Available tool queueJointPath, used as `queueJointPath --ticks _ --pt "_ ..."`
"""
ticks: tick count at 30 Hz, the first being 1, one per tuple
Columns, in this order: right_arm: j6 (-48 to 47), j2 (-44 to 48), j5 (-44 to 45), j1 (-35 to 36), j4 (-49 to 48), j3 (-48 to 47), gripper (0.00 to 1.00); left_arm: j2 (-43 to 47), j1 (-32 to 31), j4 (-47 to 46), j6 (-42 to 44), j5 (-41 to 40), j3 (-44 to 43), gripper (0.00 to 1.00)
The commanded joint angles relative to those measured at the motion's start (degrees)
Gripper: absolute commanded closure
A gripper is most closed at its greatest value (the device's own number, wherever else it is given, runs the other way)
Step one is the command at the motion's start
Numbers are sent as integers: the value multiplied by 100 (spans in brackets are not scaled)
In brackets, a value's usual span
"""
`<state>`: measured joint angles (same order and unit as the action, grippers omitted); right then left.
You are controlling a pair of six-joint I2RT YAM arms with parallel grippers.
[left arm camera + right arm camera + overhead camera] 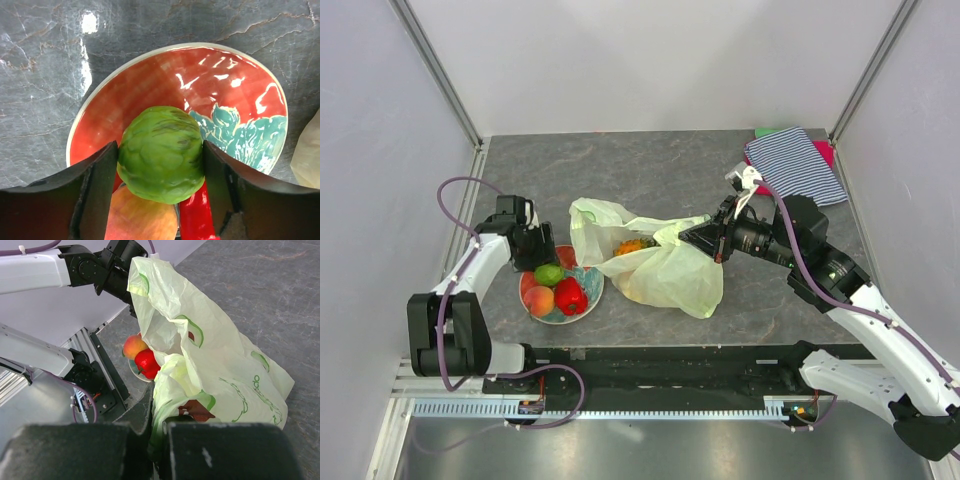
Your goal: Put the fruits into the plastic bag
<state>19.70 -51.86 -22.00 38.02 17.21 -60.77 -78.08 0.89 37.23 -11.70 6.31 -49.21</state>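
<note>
My left gripper [160,149] hangs over a red plate [150,75]. Its jaws are spread wide around a green apple [161,165], with one finger against each side, seemingly touching. Closer to my wrist than the apple, a peach [140,220] and a red pepper-like piece [195,220] lie side by side on the plate. Ahead of these jaws, the far half of the plate shows bare red glaze with a blue-green floral patch to the right. Past its rim, the grey marbled table [50,50] spreads ahead and to the left.

My right gripper [159,437] has its jaws pressed together, pinching a fold of the plastic bag [215,355]. The bag is pale green and crinkly. It billows up and away from these jaws. Seen from above, it lies between my two grippers, just beside the plate, with an orange pineapple [632,245] showing within it. Beyond the bag from my right jaws sit the peach and red piece, then my left arm.

Farther off, bare tabletop runs from the bag and plate to the back wall [650,60]. Walls also close in both sides of the table. Behind my right gripper, a striped cloth [795,165] lies in the back right corner, well apart from the bag.
</note>
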Motion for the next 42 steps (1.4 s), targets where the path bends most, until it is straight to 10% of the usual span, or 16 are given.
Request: queueJointPath --ticks 1,14,25,35,42 --pt "-63 18 55 4 -192 30 100 -58 -27 47 1 99 -185 42" --pt "-54 18 64 4 -192 39 100 214 -192 47 89 21 -220 54" --pt "-72 -61 73 4 -131 -49 100 2341 -203 -1761 -227 775 -763 56" --pt "77 -79 213 -5 -122 -75 100 2553 -710 -5055 -1343 3068 -1011 55" --pt "113 -158 284 -5 -95 -198 100 2201 -1626 -5604 -1168 4791 -1153 56"
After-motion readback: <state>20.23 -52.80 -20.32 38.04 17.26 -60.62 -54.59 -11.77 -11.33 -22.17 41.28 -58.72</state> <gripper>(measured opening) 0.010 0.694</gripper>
